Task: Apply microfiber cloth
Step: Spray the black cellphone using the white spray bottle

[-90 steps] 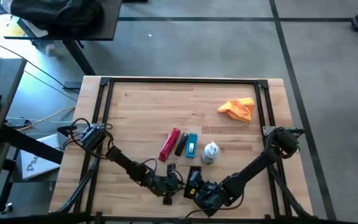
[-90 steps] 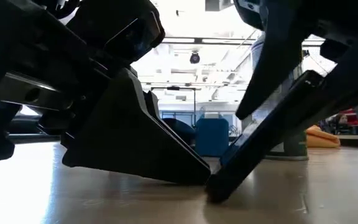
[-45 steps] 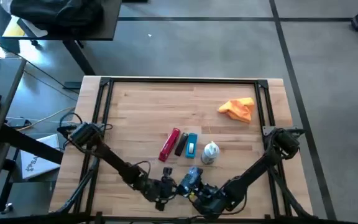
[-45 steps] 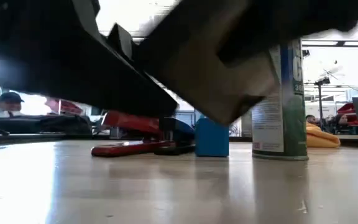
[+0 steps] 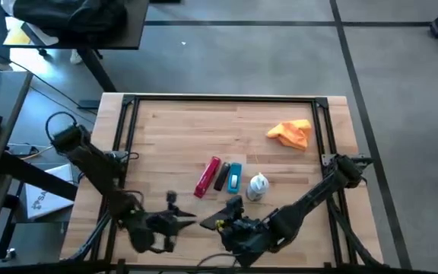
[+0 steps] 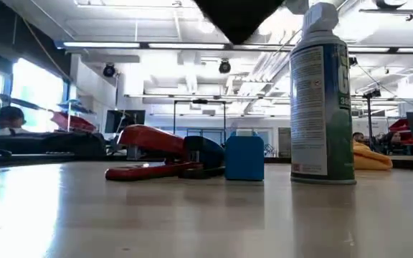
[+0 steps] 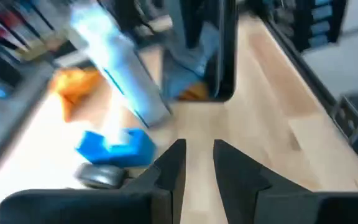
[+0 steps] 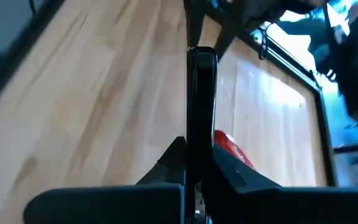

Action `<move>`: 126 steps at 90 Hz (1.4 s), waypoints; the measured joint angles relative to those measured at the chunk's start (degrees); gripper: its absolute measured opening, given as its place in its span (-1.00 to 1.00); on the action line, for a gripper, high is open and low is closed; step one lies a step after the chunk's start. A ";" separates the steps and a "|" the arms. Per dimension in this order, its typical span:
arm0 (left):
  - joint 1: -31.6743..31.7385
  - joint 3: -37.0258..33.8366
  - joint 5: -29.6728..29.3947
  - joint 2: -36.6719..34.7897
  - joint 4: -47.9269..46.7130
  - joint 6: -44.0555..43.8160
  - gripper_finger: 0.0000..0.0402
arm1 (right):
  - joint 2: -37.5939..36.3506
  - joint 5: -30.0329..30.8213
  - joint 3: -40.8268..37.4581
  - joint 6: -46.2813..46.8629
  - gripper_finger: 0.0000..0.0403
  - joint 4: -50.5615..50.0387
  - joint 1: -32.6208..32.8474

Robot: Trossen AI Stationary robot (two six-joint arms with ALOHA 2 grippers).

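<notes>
A wooden table [image 5: 173, 125] framed by dark rails holds a small row of objects as two dark robot arms reach low over its near edge. The microfiber cloth [image 5: 291, 133], orange and crumpled, lies alone on the far right part of the tabletop, well apart from both arms; in the low view it shows as a small orange-yellow heap [image 6: 371, 157] behind and to the right of the spray bottle. Near the middle of the table a red stapler [image 5: 207, 176], a slim dark item [image 5: 222, 176] and a blue object [image 5: 235, 177] lie side by side, with the white-grey spray bottle [image 5: 258, 186] standing upright just to their right. The left gripper [image 5: 179, 219] points toward the table's centre from the near left area, its two fingers [image 7: 174, 167] parted by a narrow gap with nothing between them. The right gripper [image 5: 232, 207] sits close by at the near centre, just in front of the blue object and the bottle; in its wrist view the fingers [image 8: 199, 155] are pressed against a thin flat black object [image 8: 201, 106] that stands up from between them. The two grippers are near each other but not touching. Beyond the table, a person in a dark cap [image 6: 9, 122] is visible at the left of the low view.
</notes>
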 joint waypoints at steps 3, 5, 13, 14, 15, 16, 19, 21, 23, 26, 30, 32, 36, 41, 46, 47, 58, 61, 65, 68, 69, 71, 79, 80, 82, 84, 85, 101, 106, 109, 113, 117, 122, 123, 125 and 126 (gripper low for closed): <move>-0.77 -0.41 -2.05 -0.80 1.45 0.60 -0.68 | -0.05 0.84 1.67 -0.14 -0.99 0.20 -0.20; -1.21 -0.74 -3.12 -1.22 3.02 1.32 -0.67 | -0.05 1.58 2.82 -0.68 -0.99 0.44 -0.28; -2.38 -2.52 -4.46 -2.16 9.57 4.53 -0.62 | -0.05 2.41 7.18 -3.43 -0.99 1.92 -0.05; -2.45 -2.78 -4.46 -2.23 10.62 5.13 -0.61 | -0.05 2.35 7.60 -3.93 -0.99 2.31 -0.02; -2.57 -2.97 -4.46 -2.24 11.68 5.52 -0.60 | -0.05 2.24 8.05 -4.15 -0.99 2.68 0.04; -2.64 -3.14 -4.49 -2.24 12.81 6.05 -0.59 | -0.05 2.16 8.50 -4.37 -0.99 3.06 0.13; -2.80 -3.64 -4.48 -2.25 16.84 7.91 -0.55 | -0.05 1.89 9.77 -5.32 -1.00 4.03 0.34; -2.89 -3.83 -4.49 -2.27 19.02 9.19 -0.52 | -0.05 1.52 10.48 -5.74 -1.00 4.48 0.49; -2.91 -3.97 -4.50 -2.19 21.23 10.47 -0.49 | -0.05 1.07 11.09 -6.17 -1.00 4.98 0.60; -2.88 -4.03 -4.39 -2.05 24.94 12.82 -0.44 | -0.05 0.24 11.87 -6.56 -1.00 5.73 0.73; -2.76 -4.04 -3.88 -1.89 29.66 16.43 -0.37 | -0.05 -0.87 12.88 -6.65 -1.00 6.50 0.74; -2.60 -4.05 -3.33 -1.85 32.15 18.39 -0.34 | -0.05 -1.28 13.29 -6.63 -1.00 6.68 0.74; -2.18 -4.05 -1.41 -1.85 36.97 21.56 -0.28 | -0.05 -1.68 13.66 -6.58 -1.00 7.23 0.72; -1.67 -4.05 2.30 -1.87 41.98 24.89 -0.21 | -0.09 -1.96 13.73 -6.18 -1.00 8.45 0.70; -0.93 -4.05 6.76 -1.82 45.56 27.46 -0.17 | -0.09 -2.04 13.73 -5.22 -1.00 8.71 0.70; -0.80 -4.05 7.71 -1.81 46.13 27.76 -0.16 | -0.09 -2.10 13.73 -5.01 -1.00 8.69 0.70; 0.98 -4.05 15.87 -1.81 49.98 29.55 -0.13 | -0.07 -2.64 13.73 -3.38 -1.00 8.89 0.61; 1.66 -4.05 17.21 -1.81 50.47 29.55 -0.13 | -0.07 -2.64 13.73 -2.84 -1.00 9.11 0.58; 2.65 -4.05 18.28 -1.79 51.57 29.55 -0.13 | -0.07 -2.63 13.73 -2.56 -1.00 9.36 0.49; 3.26 -4.05 18.65 -1.75 52.72 29.57 -0.13 | -0.07 -2.64 13.73 -2.41 -1.00 9.64 0.38; 3.47 -4.05 18.78 -1.72 53.17 29.57 -0.13 | -0.07 -2.63 13.73 -2.30 -1.00 9.78 0.35; 3.96 -4.05 19.20 -1.56 54.16 29.52 -0.13 | -0.05 -2.63 13.71 -1.98 -1.00 10.02 0.25; 5.70 -4.05 21.20 -0.98 57.90 29.14 -0.13 | -0.05 -2.51 13.70 0.00 -1.00 10.69 -0.21; 5.92 -4.05 21.52 -0.88 58.16 29.14 -0.13 | -0.05 -2.50 13.70 0.15 -1.00 10.74 -0.27; 6.30 -4.05 22.02 -0.67 58.96 29.14 -0.13 | -0.05 -2.49 13.70 0.52 -1.00 10.78 -0.44; 6.67 -4.05 22.48 -0.45 59.77 29.18 -0.13 | -0.05 -2.46 13.70 1.02 -1.00 10.79 -0.55; 6.82 -4.05 22.74 -0.36 60.12 29.27 -0.13 | -0.05 -2.46 13.70 1.30 -1.00 10.82 -0.60; 7.29 -4.05 24.01 -0.01 65.95 33.31 -0.13 | -0.01 -1.13 13.66 1.85 -1.00 16.68 -0.68; 7.04 -4.05 25.65 -0.01 68.18 34.61 -0.13 | -0.01 -1.13 13.66 1.80 -1.00 18.17 -0.66; 6.90 -4.05 26.71 -0.01 69.49 35.18 -0.13 | -0.01 -1.16 13.66 1.50 -1.00 18.78 -0.66; 6.86 -4.05 27.93 -0.01 70.99 35.58 -0.13 | -0.01 -1.18 13.66 1.36 -1.00 19.05 -0.66; 6.81 -4.05 29.17 -0.04 71.75 35.56 -0.13 | -0.01 -1.15 13.66 1.35 -1.00 18.99 -0.68; 6.81 -4.05 29.66 -0.04 72.36 35.56 -0.13 | -0.01 -1.14 13.66 1.35 -1.00 18.99 -0.73; 6.81 -4.05 29.65 -0.04 72.37 35.55 -0.13 | -0.01 -1.13 13.66 1.35 -1.00 18.99 -0.76; 6.83 -4.05 29.62 -0.04 72.36 35.45 -0.13 | -0.01 -1.12 13.66 1.33 -1.00 19.00 -0.84; 6.84 -4.05 29.61 -0.04 72.36 35.32 -0.13 | -0.01 -1.11 13.66 1.33 -1.00 19.00 -0.89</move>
